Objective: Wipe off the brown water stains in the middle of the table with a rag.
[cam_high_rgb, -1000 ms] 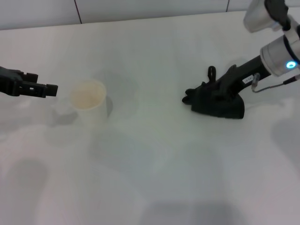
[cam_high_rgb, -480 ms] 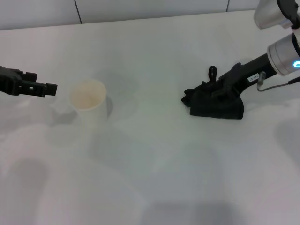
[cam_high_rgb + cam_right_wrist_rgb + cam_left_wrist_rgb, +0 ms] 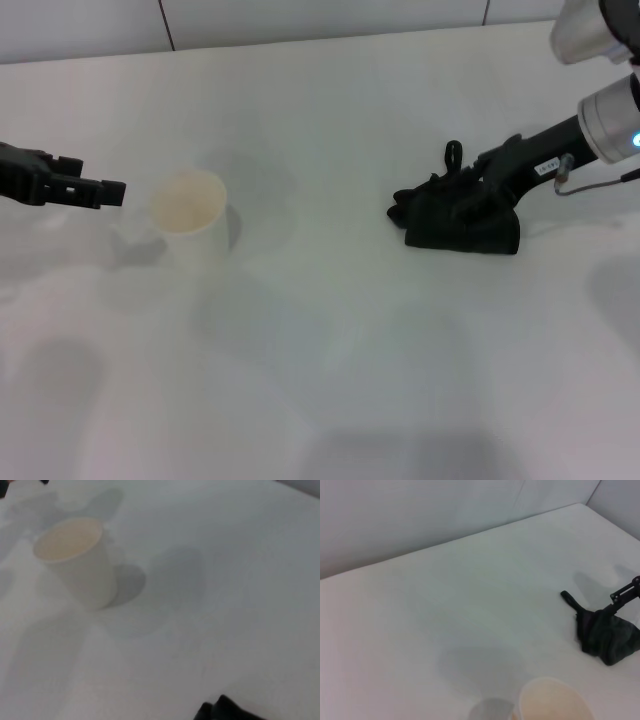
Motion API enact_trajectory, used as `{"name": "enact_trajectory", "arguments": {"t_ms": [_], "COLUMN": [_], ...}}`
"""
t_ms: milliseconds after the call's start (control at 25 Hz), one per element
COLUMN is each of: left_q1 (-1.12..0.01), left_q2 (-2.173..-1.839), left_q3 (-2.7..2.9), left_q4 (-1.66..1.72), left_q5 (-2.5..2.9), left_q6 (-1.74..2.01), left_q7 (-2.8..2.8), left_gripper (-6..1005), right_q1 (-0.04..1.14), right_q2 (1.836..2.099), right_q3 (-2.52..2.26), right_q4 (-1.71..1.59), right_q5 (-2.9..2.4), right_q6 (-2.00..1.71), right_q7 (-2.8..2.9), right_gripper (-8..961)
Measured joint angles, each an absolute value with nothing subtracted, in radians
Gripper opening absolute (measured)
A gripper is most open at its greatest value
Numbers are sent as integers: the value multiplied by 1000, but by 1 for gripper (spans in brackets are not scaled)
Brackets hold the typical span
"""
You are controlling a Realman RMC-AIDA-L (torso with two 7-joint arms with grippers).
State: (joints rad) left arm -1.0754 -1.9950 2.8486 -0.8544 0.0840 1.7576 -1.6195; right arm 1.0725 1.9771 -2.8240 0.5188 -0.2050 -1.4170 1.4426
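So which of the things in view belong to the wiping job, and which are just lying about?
Job:
- rag, black, bunched on the table
- right tool, at the rag's top
- brown stains: none visible on the white surface

Lying about:
- paper cup, upright
- left tool, beside the cup, apart from it

table (image 3: pixel 330 330) – smooth white, matt | rag (image 3: pixel 465 225) – soft black cloth | cup (image 3: pixel 190 225) – paper
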Motion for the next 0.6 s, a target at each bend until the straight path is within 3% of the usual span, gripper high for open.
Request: {"name": "enact_trajectory", "arguments": {"t_ms": [240, 400, 600], "left_q1": [-1075, -1075, -1077], "left_q2": [-1994, -1994, -1985], "left_q3": [2849, 2849, 2849], "left_q4": [-855, -855, -857], "left_q5": [97, 98, 123], "left_q6": [1765, 1771, 1859], "left_q7": [-1626, -1627, -1663], "left_gripper": [892, 892, 892], "right_q1": [1039, 979, 929], "right_q2": [1968, 1949, 1944], "right_q3": [-2824, -2825, -2825], "right_q4": [584, 608, 609], "right_q5": [-34, 89, 105], "right_q6": [-1518, -1614, -1618], "right_q7": [1369, 1311, 1309], "right_gripper": [849, 857, 861]}}
